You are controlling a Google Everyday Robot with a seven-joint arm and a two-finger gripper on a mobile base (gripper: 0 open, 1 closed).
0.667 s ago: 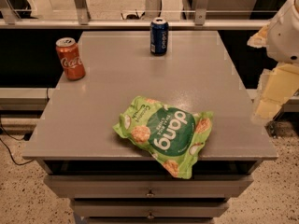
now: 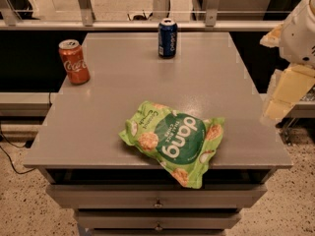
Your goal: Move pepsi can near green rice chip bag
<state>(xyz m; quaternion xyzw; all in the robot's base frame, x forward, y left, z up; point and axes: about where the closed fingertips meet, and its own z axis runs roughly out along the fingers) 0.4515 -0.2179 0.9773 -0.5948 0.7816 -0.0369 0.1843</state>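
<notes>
The pepsi can (image 2: 167,38), dark blue with a silver top, stands upright at the far middle of the grey table (image 2: 123,97). The green rice chip bag (image 2: 176,140) lies flat at the table's front edge, and its lower corner hangs over the edge. My gripper (image 2: 284,96), pale yellow under a white arm, hangs at the right edge of the view, just beyond the table's right side. It is well away from the can and holds nothing that I can see.
A red Coca-Cola can (image 2: 74,61) stands upright at the table's far left. Drawers (image 2: 157,200) sit under the tabletop. A railing with metal posts (image 2: 84,4) runs behind the table. A cable lies on the floor at left.
The gripper has shifted very slightly to the left. The cans and the bag have not moved.
</notes>
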